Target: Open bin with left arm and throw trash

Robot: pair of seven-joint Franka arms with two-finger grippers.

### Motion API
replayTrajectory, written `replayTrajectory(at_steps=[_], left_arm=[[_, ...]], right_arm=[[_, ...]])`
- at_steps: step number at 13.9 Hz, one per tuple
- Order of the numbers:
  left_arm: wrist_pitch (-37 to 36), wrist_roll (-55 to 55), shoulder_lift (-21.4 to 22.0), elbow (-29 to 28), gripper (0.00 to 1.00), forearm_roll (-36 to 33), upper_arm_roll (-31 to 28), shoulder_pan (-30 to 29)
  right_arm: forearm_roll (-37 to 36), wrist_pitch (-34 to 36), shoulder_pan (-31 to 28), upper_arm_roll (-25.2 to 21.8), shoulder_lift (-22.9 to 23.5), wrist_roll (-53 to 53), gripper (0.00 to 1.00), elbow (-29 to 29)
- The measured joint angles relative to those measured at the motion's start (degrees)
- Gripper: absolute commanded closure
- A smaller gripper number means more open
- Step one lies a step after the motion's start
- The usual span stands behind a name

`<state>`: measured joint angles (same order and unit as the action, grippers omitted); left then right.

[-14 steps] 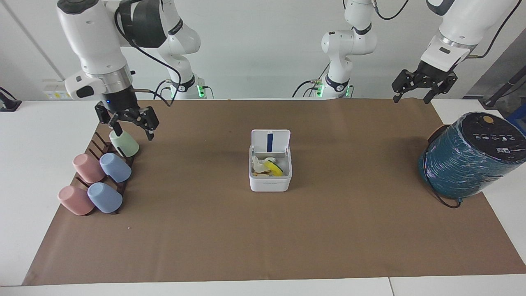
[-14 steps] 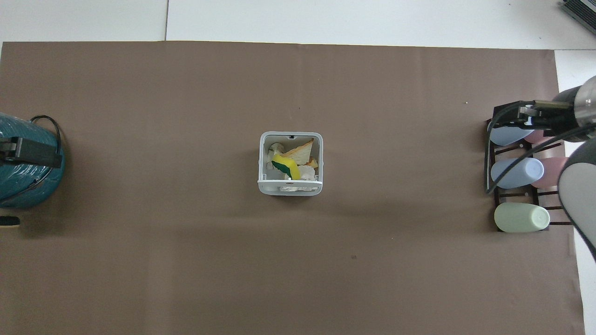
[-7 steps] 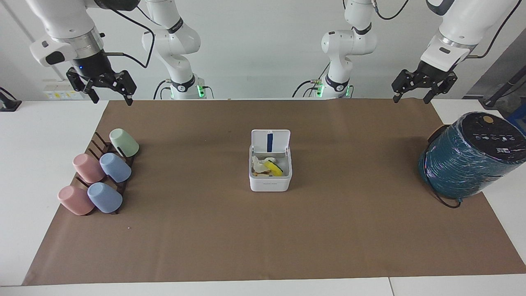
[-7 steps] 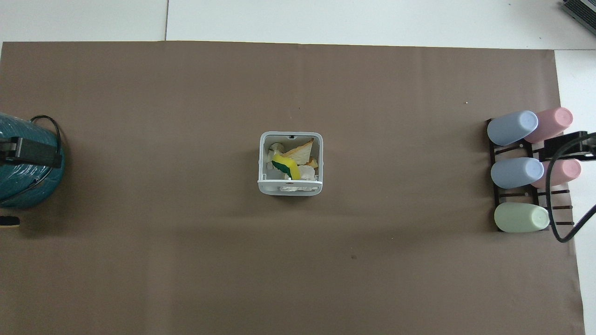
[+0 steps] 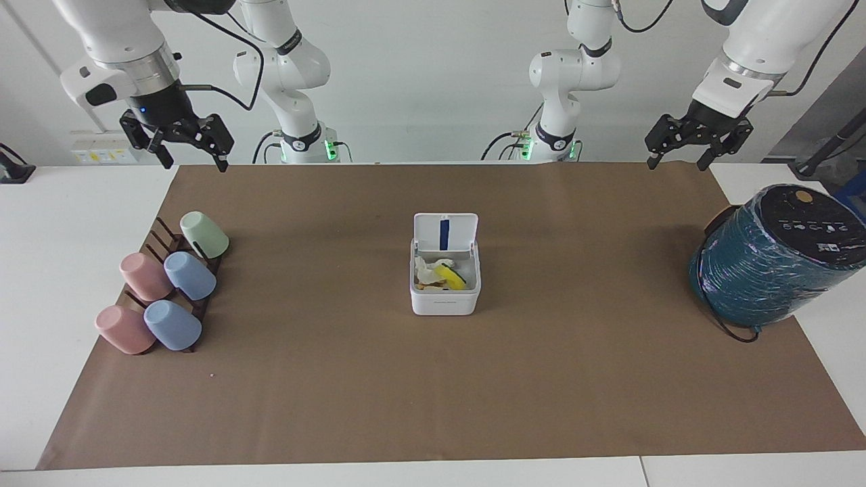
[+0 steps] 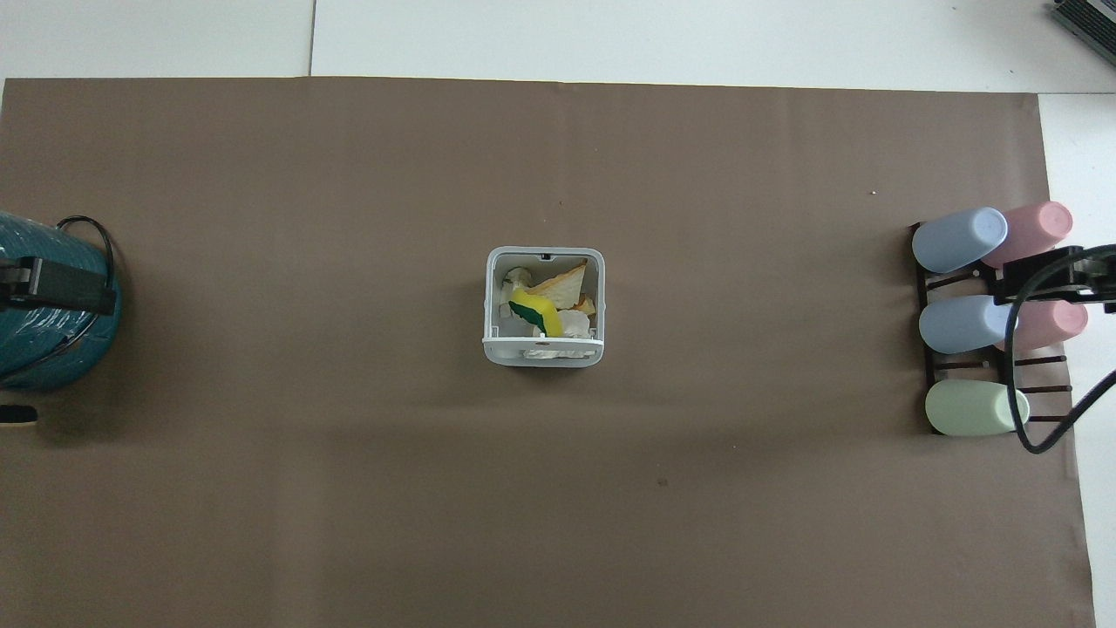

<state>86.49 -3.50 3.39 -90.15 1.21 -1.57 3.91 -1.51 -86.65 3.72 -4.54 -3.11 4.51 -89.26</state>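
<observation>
The bin (image 5: 445,277) stands mid-mat, lid up, with the trash (image 5: 440,274) inside. Left gripper (image 5: 676,161), jaws spread and empty, hangs over the mat's edge toward the left arm's end from the bin. Right gripper (image 5: 193,161), jaws likewise spread and empty, hangs toward the other end, above the cups (image 5: 166,284).

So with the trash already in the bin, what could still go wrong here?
The bin's lid stands open, so a low arm sweep might catch it and tip the trash out. The right hand hangs open above the cup rack's end of the table; dropping straight down might knock a cup.
</observation>
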Motion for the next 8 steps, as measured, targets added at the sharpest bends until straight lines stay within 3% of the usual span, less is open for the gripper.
replayTrajectory(at_steps=[8], left_arm=[[0.0,-0.1,0.0,0.0,0.00,0.0,0.0,0.0]], right_arm=[[0.0,1.0,-1.0,0.0,0.0,0.3,0.00,-0.1]])
